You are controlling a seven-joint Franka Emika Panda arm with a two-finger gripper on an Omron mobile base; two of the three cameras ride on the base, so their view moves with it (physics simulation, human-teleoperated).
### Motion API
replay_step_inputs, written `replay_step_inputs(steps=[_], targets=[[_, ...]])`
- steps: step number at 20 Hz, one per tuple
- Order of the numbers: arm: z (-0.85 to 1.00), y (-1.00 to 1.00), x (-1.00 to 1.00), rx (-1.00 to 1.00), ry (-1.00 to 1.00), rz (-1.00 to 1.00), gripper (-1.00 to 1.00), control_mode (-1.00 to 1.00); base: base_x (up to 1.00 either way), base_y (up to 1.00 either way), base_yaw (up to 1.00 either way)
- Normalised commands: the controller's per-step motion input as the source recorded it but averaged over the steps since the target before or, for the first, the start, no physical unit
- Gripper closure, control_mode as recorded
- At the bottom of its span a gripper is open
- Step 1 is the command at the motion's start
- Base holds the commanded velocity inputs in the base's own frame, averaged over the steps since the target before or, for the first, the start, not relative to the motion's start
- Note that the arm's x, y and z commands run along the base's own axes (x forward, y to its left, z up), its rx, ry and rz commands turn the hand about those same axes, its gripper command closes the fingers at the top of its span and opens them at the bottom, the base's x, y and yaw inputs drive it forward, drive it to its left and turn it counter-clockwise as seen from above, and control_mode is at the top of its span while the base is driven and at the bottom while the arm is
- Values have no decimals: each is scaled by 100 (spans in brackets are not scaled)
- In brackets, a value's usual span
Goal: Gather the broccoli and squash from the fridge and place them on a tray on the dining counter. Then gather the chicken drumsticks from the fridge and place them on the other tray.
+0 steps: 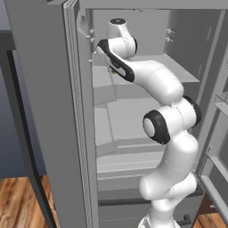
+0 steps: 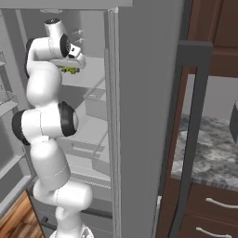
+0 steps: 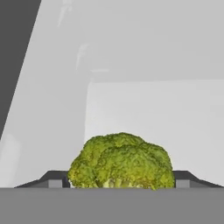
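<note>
Seen from behind the arm's left side: tall grey fridge (image 1: 49,111) with its doors swung open, pale shelves (image 1: 129,120) stacked inside. White arm reaching up and in toward an upper shelf on the left of the cavity, wrist bent down just behind the left door's edge.

From the right side: same reach, with a small green-yellow lump, the broccoli (image 2: 70,70), tucked right under the hand on the upper shelf. Further right, past the open door, a stretch of grey marbled counter (image 2: 209,144) on dark brown cabinets. Trays out of sight here.

From the hand camera: broccoli (image 3: 121,161) low and centred, resting on the pale shelf floor, back wall of the fridge beyond it. Gripper (image 3: 121,183) with a dark fingertip (image 3: 54,180) at the left of the floret and another at the right, both hard up against its sides. Fingers spread wide around the broccoli and apparently closing; cannot tell whether firmly clamped yet or only brushing it.

Judged as the grasp step, first of the gathering. For a good grasp: close evenly on the widest part of the lumpy head, stay centred so neither tip slips off the rounded crown, squeeze until firm. Then lift straight up a little off the shelf before drawing back, keeping clear of the left door edge.
</note>
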Motion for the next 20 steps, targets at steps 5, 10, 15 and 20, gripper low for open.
replay_step_inputs(steps=[5, 10, 15, 20], targets=[[-22, 0, -21, 0, -2, -1, 100, -100, 0, 0, 0], [-25, -15, -67, 0, -22, -2, 100, -100, 0, 0, 0], [-8, -41, -70, 2, -27, -2, 100, -100, 0, 0, 0], [12, -42, -96, 9, -15, -3, 100, -100, 0, 0, 0]])
